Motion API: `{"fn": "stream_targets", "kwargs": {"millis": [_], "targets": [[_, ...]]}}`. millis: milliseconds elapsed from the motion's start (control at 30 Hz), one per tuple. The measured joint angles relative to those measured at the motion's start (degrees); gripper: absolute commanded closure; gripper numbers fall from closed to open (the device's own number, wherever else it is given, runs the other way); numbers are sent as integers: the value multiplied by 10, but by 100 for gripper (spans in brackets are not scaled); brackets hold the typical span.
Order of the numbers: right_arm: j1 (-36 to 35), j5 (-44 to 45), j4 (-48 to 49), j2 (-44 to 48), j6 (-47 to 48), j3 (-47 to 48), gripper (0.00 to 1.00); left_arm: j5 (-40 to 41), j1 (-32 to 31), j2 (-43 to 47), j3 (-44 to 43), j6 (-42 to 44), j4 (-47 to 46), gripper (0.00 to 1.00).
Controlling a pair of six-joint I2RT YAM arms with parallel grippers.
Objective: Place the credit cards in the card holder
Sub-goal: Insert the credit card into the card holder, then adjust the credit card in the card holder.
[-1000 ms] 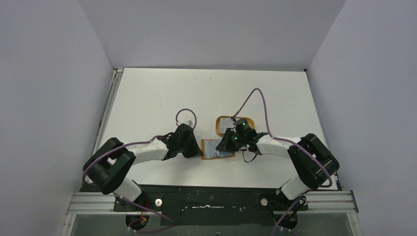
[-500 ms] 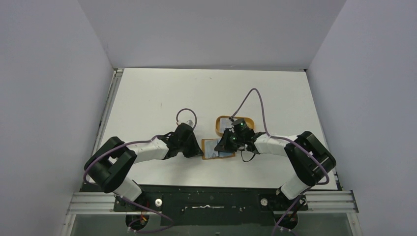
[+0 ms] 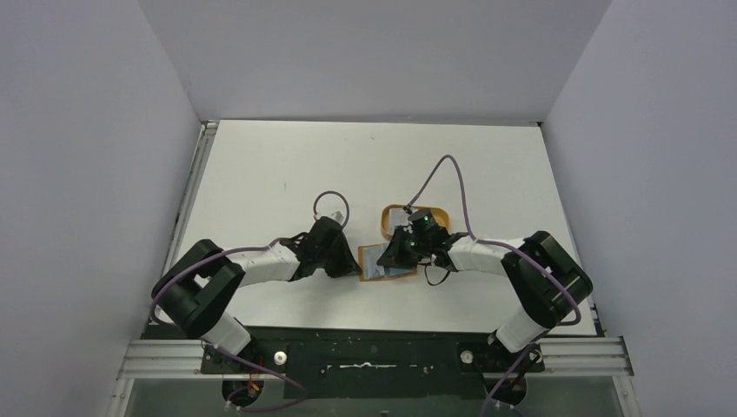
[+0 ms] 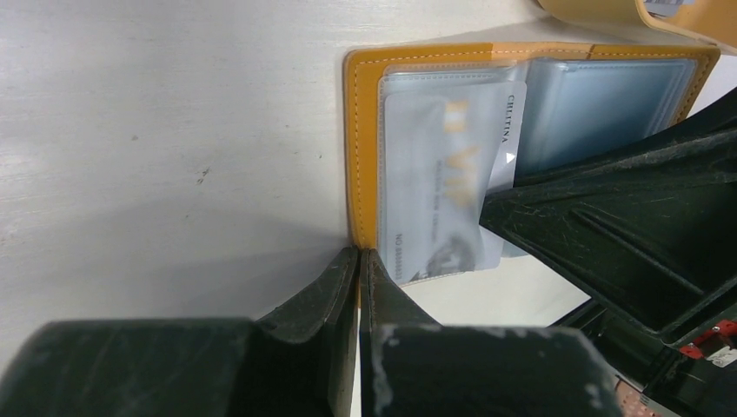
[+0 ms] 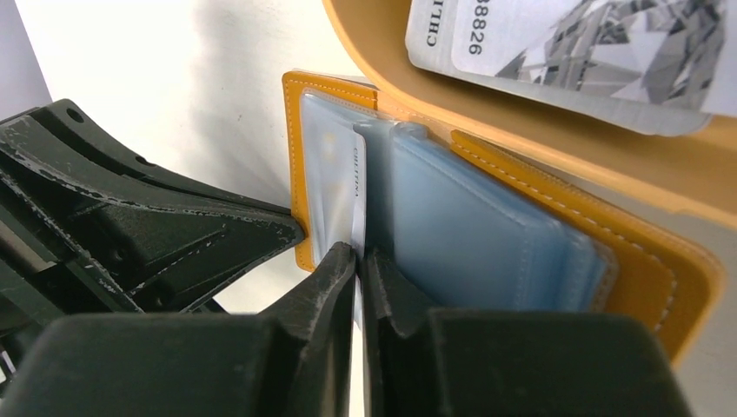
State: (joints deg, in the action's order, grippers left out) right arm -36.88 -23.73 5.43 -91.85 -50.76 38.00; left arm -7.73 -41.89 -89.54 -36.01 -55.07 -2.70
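The tan-orange card holder lies open on the table between the two arms. My left gripper is shut on its left orange edge, pinning it down. A silvery grey-white credit card sits mostly inside the left clear pocket, its right edge sticking out. That protruding edge is pinched in my right gripper, which is shut on it. The pale blue inner pockets lie just right of those fingers. Another grey-white credit card rests in the orange tray.
The orange oval tray stands right behind the card holder, its rim touching or overlapping the holder's far edge. The left gripper's fingers fill the space left of the holder. Purple cables loop above both wrists.
The right gripper has shifted slightly left with the card, which sits a little deeper in the pocket. The left gripper has kept its hold.
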Motion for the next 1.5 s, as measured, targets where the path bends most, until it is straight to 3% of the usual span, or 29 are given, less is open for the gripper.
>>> {"fn": "stream_targets", "kwargs": {"millis": [200,367,900,1200,1333,1500], "targets": [[0,10,-23,4,2,-1,66,-1,0,-2,0,0,-5,100],[-4,15,-45,28,2,-2,56,0,-1,-3,0,-1,-9,100],[-7,80,-173,83,42,19,57,7,-1,7,1,-2,7,100],[-5,123,-267,197,90,69,54,38,-1,68,7,12,91,59],[6,143,-306,248,111,69,54,47,-1,114,7,17,123,47],[28,150,-313,285,118,47,54,68,-1,176,7,22,162,38]]}}
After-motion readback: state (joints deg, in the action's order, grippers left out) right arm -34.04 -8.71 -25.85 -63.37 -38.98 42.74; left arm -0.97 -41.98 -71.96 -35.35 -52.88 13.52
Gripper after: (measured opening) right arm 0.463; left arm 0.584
